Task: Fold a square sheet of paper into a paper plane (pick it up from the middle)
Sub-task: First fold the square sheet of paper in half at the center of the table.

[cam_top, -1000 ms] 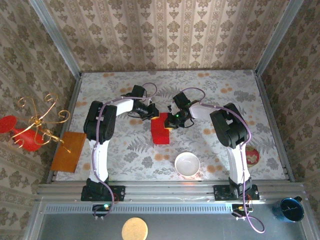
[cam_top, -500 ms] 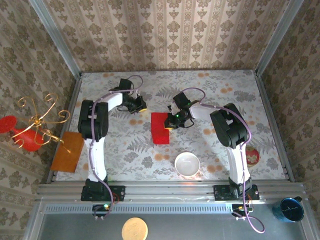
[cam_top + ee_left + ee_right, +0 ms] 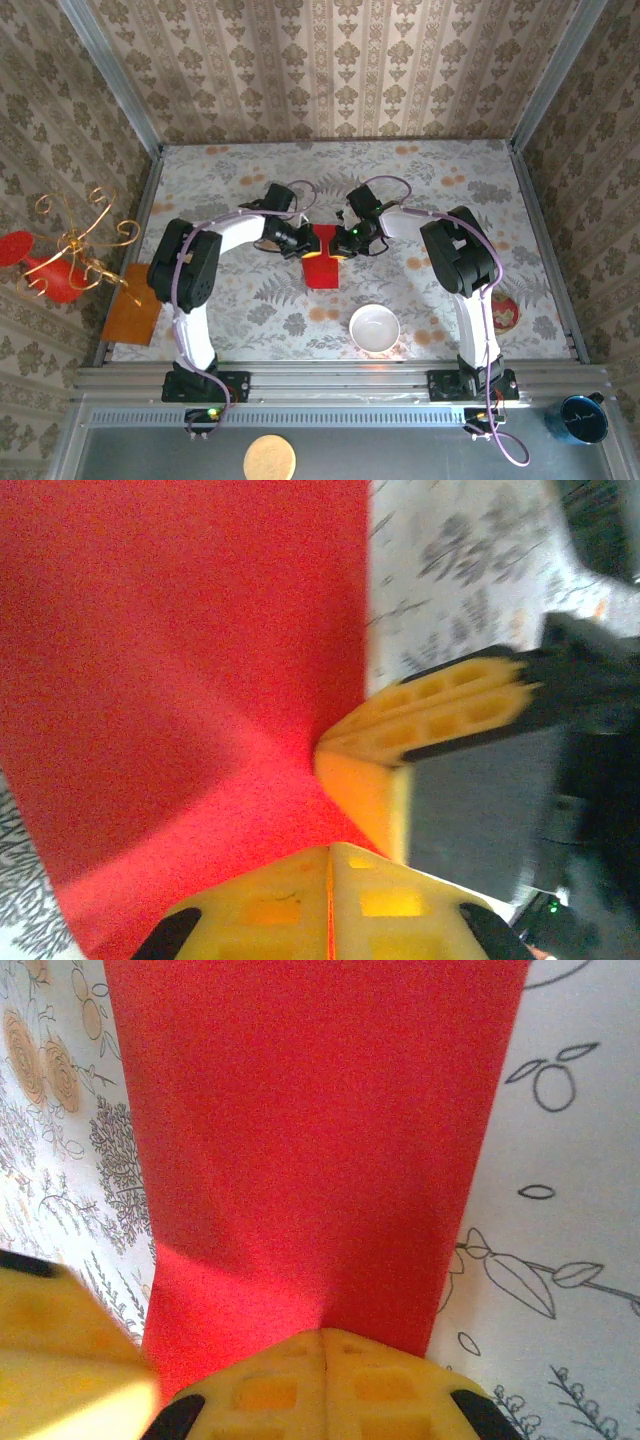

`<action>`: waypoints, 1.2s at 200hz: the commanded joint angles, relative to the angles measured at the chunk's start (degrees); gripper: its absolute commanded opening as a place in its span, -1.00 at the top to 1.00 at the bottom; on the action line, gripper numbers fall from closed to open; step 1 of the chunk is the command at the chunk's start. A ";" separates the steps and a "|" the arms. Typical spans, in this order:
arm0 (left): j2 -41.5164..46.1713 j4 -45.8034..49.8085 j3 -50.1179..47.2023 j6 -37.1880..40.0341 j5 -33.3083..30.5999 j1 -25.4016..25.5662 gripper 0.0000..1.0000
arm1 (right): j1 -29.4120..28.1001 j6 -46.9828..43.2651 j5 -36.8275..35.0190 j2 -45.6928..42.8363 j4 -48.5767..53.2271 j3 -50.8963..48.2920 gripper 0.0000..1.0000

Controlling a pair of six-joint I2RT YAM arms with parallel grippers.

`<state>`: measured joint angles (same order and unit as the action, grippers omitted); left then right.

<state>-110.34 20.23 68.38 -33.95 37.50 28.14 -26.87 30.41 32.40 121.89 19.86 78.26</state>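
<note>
The paper — a narrow red rectangle — is laid on the worktop midway between the arms, with the bowl near it on the nearer side. It is held down from one side only: the left pincer is shut and empty, moving over the sheet, and the right pincer presses on the sheet's right side — their fingertips nearly meet, and the rest of the sheet lies below them.

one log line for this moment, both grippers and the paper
left gripper: shut and empty, over square sheet of paper | right gripper: shut, pressing on same sheet | sheet: right side held down, rest on table
</note>
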 commanded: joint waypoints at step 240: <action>6.38 -1.15 -7.70 0.38 -1.26 1.47 0.86 | 0.68 0.53 -12.53 4.78 12.75 -5.40 0.85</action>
<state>-99.96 20.78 58.94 -31.55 34.74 26.79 -26.87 30.41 32.32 121.45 19.53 77.41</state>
